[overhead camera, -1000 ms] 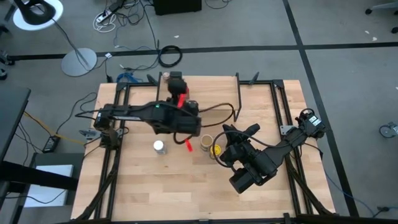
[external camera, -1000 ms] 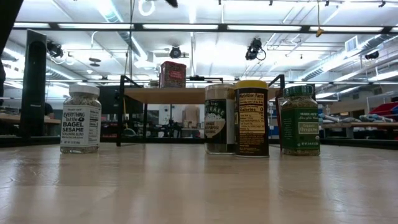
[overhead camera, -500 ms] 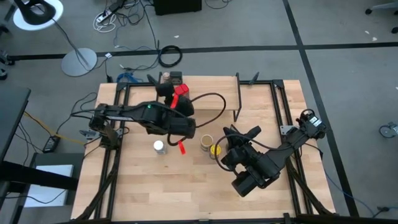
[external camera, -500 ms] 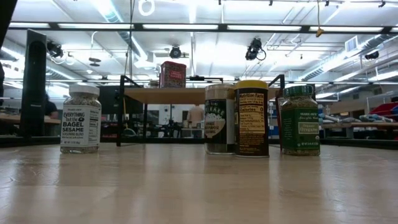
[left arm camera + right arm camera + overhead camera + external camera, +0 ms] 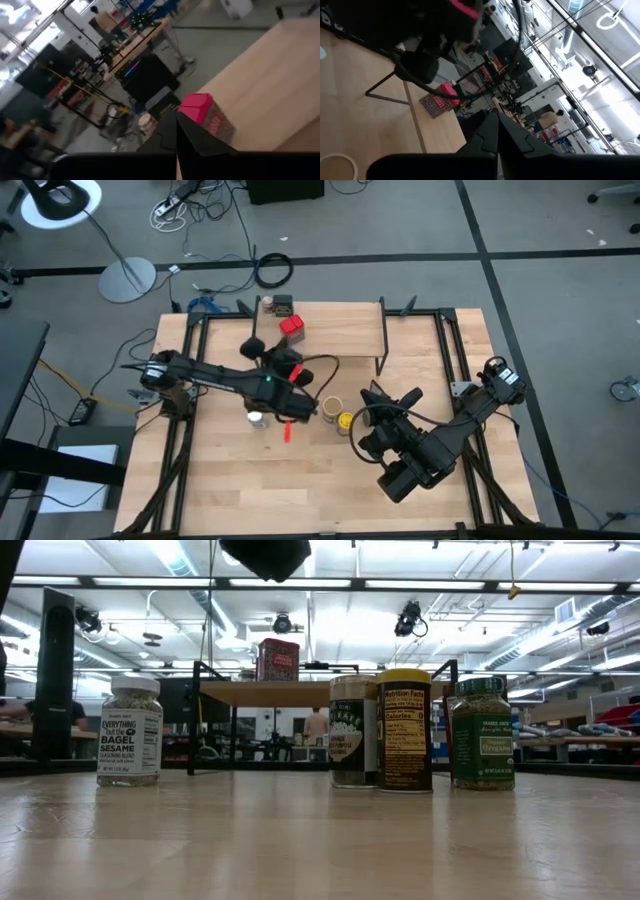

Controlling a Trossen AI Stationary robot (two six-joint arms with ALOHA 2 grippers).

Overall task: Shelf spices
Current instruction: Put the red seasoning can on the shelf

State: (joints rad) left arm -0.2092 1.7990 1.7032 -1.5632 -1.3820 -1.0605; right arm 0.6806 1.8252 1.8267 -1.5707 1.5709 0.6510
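1. Since both grippers are empty, the step in hand is judged to be the fetching of the next jar, and the nearest things are best considered first. The right gripper [image 5: 380,395] is seen on the right side of the table [image 5: 230,480], its fingers pressed together on nothing; it should be kept clear of the jars just beside it.
2. Four jars are left on the table: a white-lidded jar [image 5: 130,730] standing apart on the left, and a brown jar [image 5: 352,730], a yellow-lidded jar [image 5: 404,730] and a green jar [image 5: 482,733] crowded together on the right.
3. The white-lidded jar is judged the easiest pick for the left arm, as no neighbour stands near it. The crowded three should be taken from the outside, so that none is knocked over.
4. The left gripper [image 5: 262,350] is held between the jars and the shelf [image 5: 340,330], pointed at the shelf, with its fingers [image 5: 177,135] closed and nothing between them. They must be spread wide before any descent, then lowered squarely over the lid and closed below it on the jar's body.
5. On the shelf, farthest off, a red tin [image 5: 292,328] and a dark tin [image 5: 280,304] are already set near the left end. The next jar should be placed upright on the bare board to their right, apart from both, and released only once it is resting flat.
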